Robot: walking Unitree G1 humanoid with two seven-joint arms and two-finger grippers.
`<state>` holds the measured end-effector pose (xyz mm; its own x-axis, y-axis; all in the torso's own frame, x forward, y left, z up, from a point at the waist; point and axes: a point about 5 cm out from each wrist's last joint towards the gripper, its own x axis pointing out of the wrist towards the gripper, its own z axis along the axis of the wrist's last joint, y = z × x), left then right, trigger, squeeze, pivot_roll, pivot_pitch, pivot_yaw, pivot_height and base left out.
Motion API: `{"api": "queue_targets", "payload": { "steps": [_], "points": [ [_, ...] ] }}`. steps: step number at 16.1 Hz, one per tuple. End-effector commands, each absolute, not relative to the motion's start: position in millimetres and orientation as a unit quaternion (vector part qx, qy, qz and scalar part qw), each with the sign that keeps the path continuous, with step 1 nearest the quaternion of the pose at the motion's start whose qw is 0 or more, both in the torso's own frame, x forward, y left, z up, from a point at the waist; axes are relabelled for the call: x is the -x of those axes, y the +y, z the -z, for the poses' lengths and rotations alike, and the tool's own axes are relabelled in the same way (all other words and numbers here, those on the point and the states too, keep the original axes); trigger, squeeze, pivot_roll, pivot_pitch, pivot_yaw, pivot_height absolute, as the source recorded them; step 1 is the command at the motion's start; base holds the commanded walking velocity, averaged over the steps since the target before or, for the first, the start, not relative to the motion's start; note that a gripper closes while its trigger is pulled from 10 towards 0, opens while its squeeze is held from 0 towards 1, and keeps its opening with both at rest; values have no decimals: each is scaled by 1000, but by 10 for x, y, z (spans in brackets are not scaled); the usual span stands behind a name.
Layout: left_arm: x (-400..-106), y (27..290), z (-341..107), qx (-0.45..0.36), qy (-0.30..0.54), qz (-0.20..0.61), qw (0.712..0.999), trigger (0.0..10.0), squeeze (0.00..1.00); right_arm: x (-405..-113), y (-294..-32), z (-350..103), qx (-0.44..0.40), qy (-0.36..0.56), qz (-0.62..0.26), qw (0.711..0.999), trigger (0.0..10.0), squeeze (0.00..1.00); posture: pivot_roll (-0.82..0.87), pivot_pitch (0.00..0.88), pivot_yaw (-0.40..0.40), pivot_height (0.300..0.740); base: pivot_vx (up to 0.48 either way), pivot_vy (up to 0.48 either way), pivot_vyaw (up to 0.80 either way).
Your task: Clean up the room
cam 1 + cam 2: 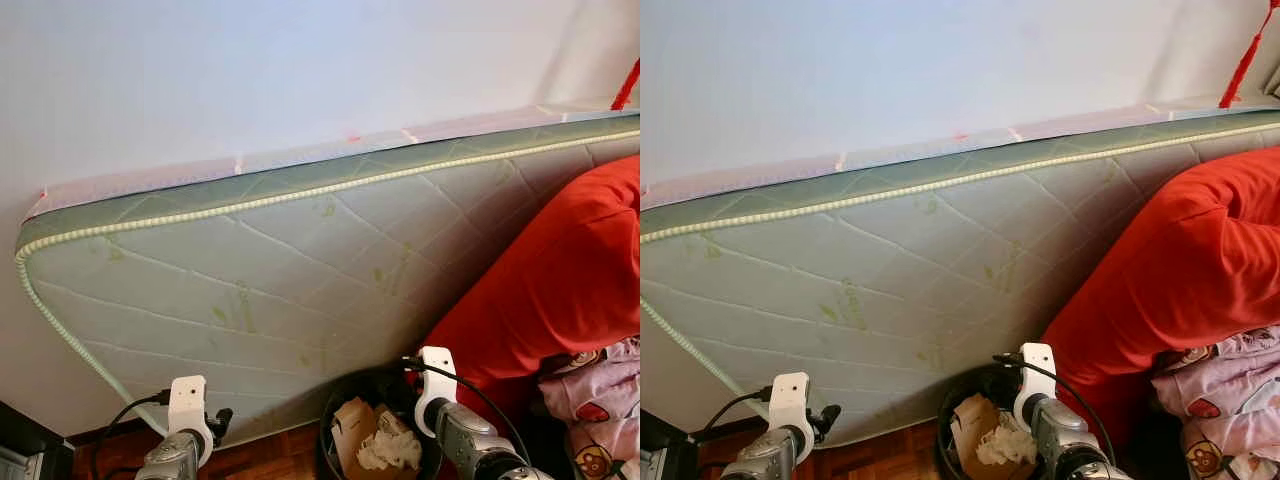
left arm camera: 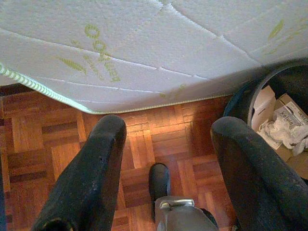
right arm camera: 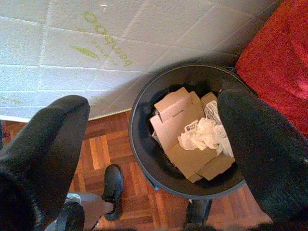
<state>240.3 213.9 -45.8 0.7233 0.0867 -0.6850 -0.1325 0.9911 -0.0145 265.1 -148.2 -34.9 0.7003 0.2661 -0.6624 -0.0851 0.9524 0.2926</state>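
Parquet floor in warm reddish wood lies under us, with a pale wall behind. Our right gripper hangs over the black bin, fingers spread wide and holding nothing. Inside the bin we see folded brown cardboard and crumpled white paper. Our left gripper, also wide open and empty, hovers over bare floor beside the bin. A quilted green-trimmed mattress leans against the wall behind the bin, and red fabric rests against the mattress on our right.
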Motion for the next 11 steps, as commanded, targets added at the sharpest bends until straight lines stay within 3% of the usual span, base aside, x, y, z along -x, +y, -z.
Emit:
{"api": "queue_targets", "payload": {
  "steps": [1, 6, 11],
  "points": [
    [-2387, 2133, 474, 29, 375, -57, 925, 10000, 0, -2665, -1499, 338, -121, 367, -87, 918, 10000, 0, 126, 0, -24, 740, 0, 0, 0],
    [-2389, 2133, 472, 32, 373, -57, 925, 10000, 0, -2660, -1631, 357, -95, 362, 29, 927, 10000, 0, 122, 0, -21, 740, 0, 0, 0],
    [-2393, 2138, 468, 33, 371, -57, 926, 10000, 0, -2644, -1666, 374, -61, 377, 62, 922, 10000, 0, 116, 0, -19, 740, 0, 0, 0]
  ]
}}
